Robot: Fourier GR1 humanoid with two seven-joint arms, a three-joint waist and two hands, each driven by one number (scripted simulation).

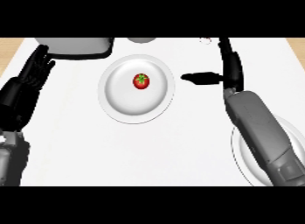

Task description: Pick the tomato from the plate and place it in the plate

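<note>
One red tomato is seen lying in the middle of a white plate on the white counter, and it is touched by no hand. The right hand is held just beside this plate, open, with fingers straight and the thumb stuck out toward it. A second plate is partly hidden under the right forearm. The left hand is rested open at the left edge, fingers up.

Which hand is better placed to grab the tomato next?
Right. The right hand is open beside the centre plate holding the tomato, and the second plate is under its forearm. The left hand rests open at the left edge, farther off.
</note>
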